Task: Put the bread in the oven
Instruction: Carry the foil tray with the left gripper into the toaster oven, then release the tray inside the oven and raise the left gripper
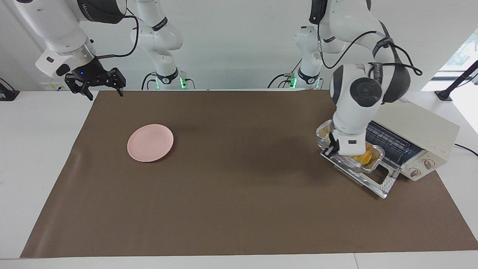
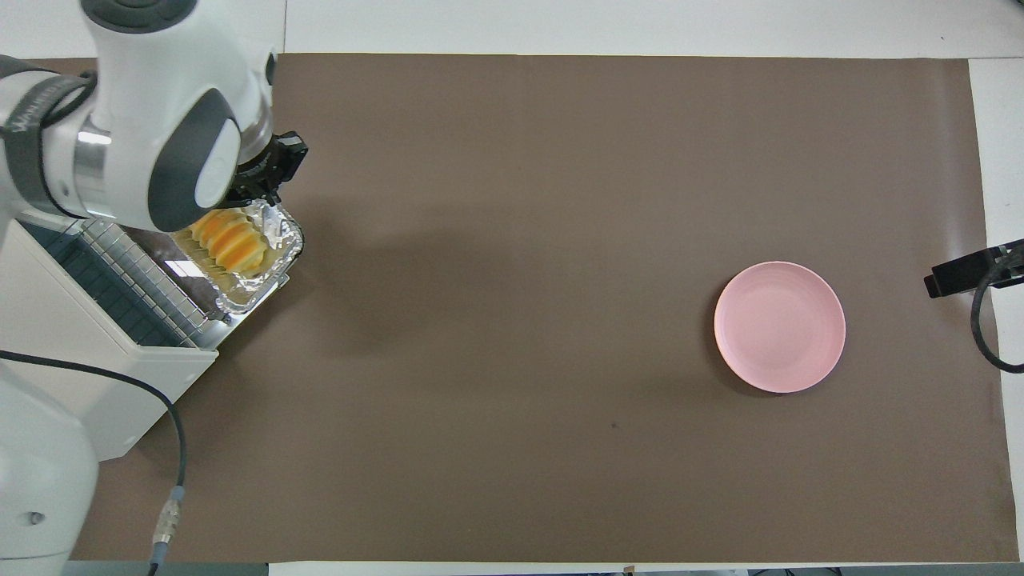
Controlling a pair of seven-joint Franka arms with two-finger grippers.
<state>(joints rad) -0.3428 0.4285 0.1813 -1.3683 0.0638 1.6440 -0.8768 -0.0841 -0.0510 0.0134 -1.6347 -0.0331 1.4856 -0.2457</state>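
My left gripper (image 2: 270, 186) is pinched tight on the rim of the foil tray (image 2: 282, 234), which carries the bread (image 2: 226, 239), so the loaf rides inside without being squeezed. I hold the tray over the dropped glass door (image 1: 375, 178) of the oven (image 1: 418, 129), just in front of the wire rack, lined up to slide in. My right gripper (image 1: 101, 83) waits with fingers wide over the table edge near the pink plate (image 1: 150, 142).
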